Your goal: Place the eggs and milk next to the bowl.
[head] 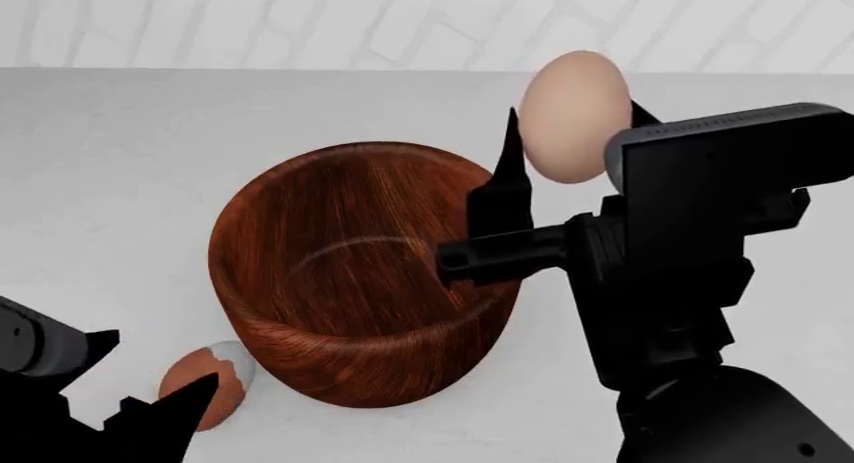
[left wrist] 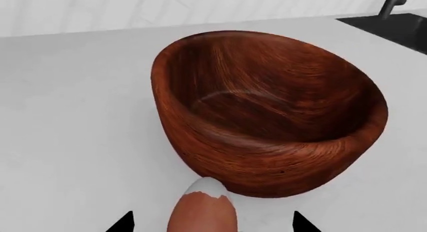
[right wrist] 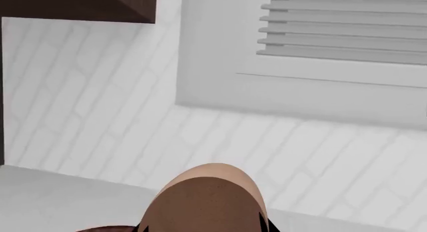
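The wooden bowl stands upright on the white counter. A reddish-brown egg with a pale end lies on the counter right beside the bowl's near left wall. My left gripper is open, with a fingertip on either side of this egg and a gap on both sides. My right gripper is shut on the light tan egg, held in the air over the bowl's far right rim. The milk is out of view.
A dark sink with a faucet is set into the counter beyond the bowl. A white brick wall runs along the back, with a window and blinds and a dark cabinet above.
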